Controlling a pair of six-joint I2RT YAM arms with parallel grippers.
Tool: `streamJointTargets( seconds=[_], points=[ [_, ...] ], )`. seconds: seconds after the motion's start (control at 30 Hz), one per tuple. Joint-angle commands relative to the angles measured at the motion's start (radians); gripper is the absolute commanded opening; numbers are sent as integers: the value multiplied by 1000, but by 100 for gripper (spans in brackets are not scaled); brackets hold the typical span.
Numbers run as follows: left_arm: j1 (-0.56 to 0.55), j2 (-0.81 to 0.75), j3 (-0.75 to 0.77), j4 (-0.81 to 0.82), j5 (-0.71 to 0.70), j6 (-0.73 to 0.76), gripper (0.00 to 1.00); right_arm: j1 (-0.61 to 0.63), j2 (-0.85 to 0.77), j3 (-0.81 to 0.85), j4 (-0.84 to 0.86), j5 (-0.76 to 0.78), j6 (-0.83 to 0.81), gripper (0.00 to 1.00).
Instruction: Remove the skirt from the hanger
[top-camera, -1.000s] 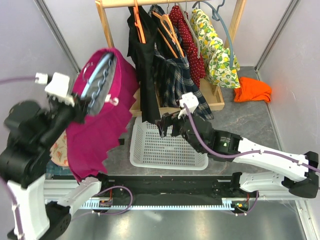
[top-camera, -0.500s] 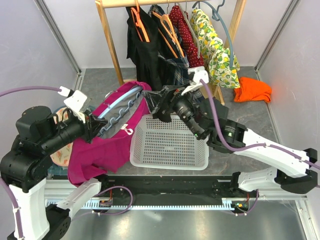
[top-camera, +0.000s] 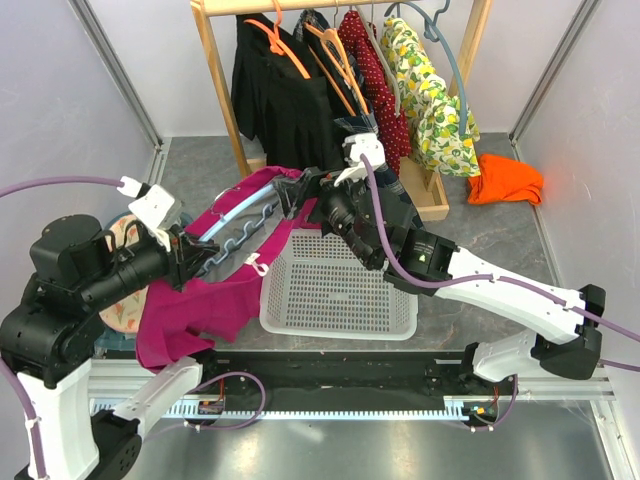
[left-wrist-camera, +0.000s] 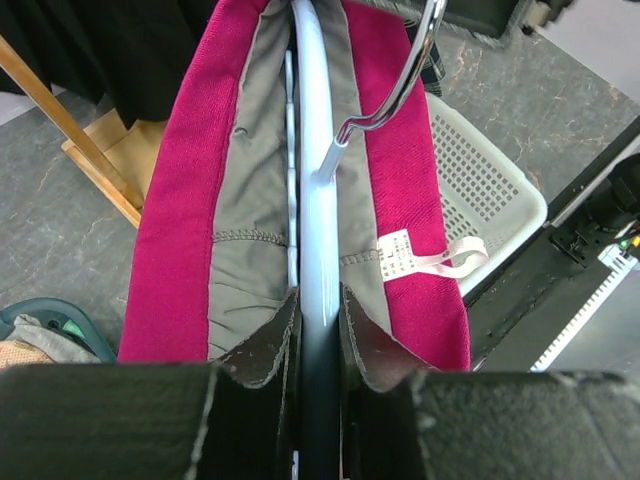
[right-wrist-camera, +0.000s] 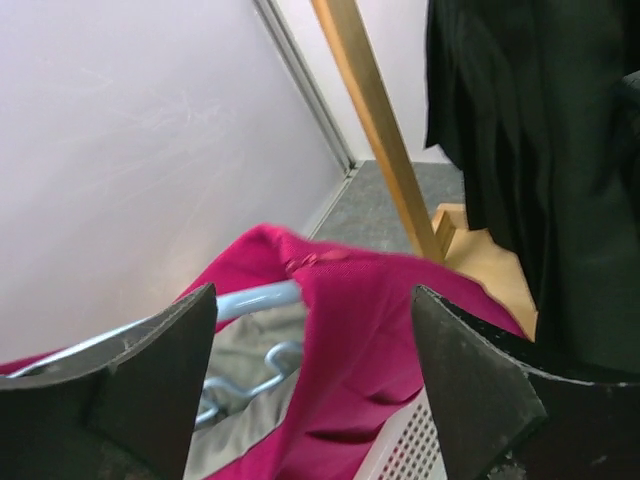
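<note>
The plaid skirt (top-camera: 348, 122) hangs on the rack from the pale peach hanger (top-camera: 335, 52), largely hidden behind my right arm. Neither gripper touches it. My left gripper (top-camera: 190, 258) (left-wrist-camera: 318, 320) is shut on the bar of a light-blue hanger (top-camera: 240, 207) (left-wrist-camera: 314, 150) that carries a magenta garment (top-camera: 210, 300) (left-wrist-camera: 165, 230) with a grey inner waistband. My right gripper (top-camera: 300, 195) (right-wrist-camera: 315, 330) is open. Its fingers (right-wrist-camera: 150, 385) stand either side of the far end of that magenta garment (right-wrist-camera: 385, 320), apart from the cloth.
A white perforated basket (top-camera: 340, 292) lies under the right arm. The wooden rack (top-camera: 215, 60) also holds a black garment (top-camera: 275, 100), a red dotted one (top-camera: 365, 50) and a lemon-print one (top-camera: 430, 90). Orange cloth (top-camera: 505, 180) lies on the floor at the right.
The left arm has lowered the magenta garment from upright to a slant beside the basket. The right arm has swung up and left to the garment's far end. The black garment has shifted left.
</note>
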Motion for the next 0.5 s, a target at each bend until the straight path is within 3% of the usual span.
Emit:
streamJointTargets(
  seconds=[0.0,0.17,0.33,0.4,0.47],
  points=[
    [3,-37,11,128,58,26,2,-20,-25,-17,64,17,31,81],
    [3,-43,12,122,66,23,2,-34,-27,-36,69,2,45,70],
    [3,-37,27,122,84,15,2,-35,1,-30,57,-32,46,67],
    [3,-34,32,123,97,11,2,-35,22,-17,31,-34,51,59],
    [3,-26,34,128,120,6,2,-35,34,13,11,-35,51,40]
  ],
)
